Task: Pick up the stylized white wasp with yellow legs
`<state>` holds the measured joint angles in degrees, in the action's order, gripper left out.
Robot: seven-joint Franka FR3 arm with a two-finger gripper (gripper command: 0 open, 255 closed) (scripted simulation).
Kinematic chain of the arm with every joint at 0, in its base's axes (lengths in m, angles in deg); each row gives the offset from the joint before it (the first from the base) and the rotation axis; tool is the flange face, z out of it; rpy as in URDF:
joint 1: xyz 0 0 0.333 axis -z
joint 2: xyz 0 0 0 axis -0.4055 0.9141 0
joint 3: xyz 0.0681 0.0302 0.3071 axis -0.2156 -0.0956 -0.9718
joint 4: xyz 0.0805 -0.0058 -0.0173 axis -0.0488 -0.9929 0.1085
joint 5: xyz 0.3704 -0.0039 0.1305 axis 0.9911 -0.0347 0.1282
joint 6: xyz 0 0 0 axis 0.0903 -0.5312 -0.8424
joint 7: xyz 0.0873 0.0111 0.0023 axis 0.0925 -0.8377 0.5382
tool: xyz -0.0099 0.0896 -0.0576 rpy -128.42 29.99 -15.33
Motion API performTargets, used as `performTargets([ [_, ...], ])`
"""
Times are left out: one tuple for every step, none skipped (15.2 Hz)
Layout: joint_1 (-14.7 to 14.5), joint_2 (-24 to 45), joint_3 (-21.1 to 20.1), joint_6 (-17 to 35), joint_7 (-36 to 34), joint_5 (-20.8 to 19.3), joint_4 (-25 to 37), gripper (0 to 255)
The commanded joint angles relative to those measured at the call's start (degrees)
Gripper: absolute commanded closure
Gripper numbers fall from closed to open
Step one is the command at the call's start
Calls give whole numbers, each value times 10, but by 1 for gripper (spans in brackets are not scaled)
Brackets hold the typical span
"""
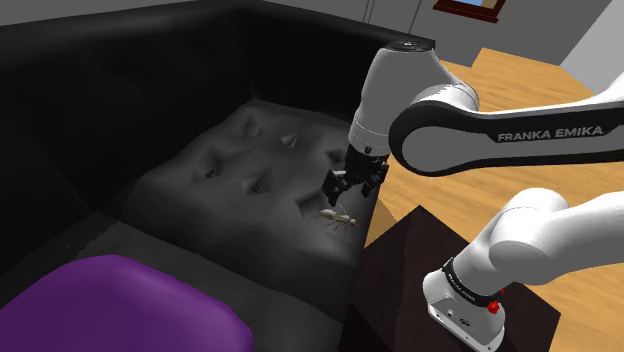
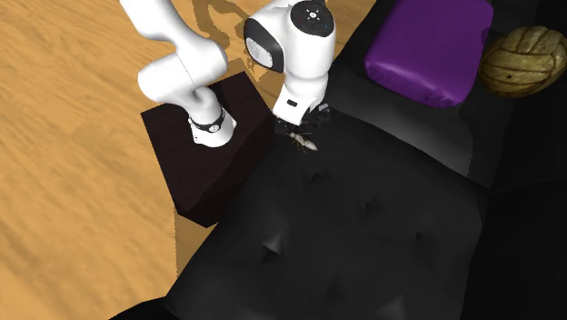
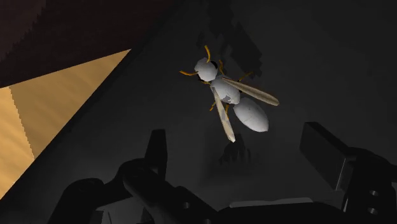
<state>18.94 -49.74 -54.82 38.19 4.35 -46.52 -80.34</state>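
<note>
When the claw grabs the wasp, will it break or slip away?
The wasp looks small beside the open claw, so it is probably light. Its thin wings and yellow legs stick out, so they might bend or snap if squeezed. Its smooth, rounded body could slip out.

Dim sofa, bright floor.
Warm light is hitting floor; sofa is swallowing detail; wasp is catching faint light in v. dim wrist view.

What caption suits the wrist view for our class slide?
Open gripper above a white, yellow-legged wasp lying on the dark sofa seat.
</note>
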Motion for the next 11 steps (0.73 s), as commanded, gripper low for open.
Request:
performTargets([
  [3, 30, -23, 30, -26, 6, 7, 0],
  [3, 34, -26, 39, -26, 7, 2, 0],
  [3, 38, -29, 48, -26, 8, -3, 0],
  [3, 43, -31, 57, -26, 10, -8, 0],
  [4, 47, -34, 67, -26, 11, -12, 0],
  [4, 52, -37, 76, -26, 12, -17, 0],
  [4, 57, -39, 86, -26, 12, -22, 0],
  [5, 63, -42, 95, -27, 13, -26, 0],
  [5, 66, -44, 101, -27, 14, -29, 0],
  [5, 66, -44, 101, -27, 14, -29, 0],
  [5, 66, -44, 102, -27, 14, -29, 255],
])
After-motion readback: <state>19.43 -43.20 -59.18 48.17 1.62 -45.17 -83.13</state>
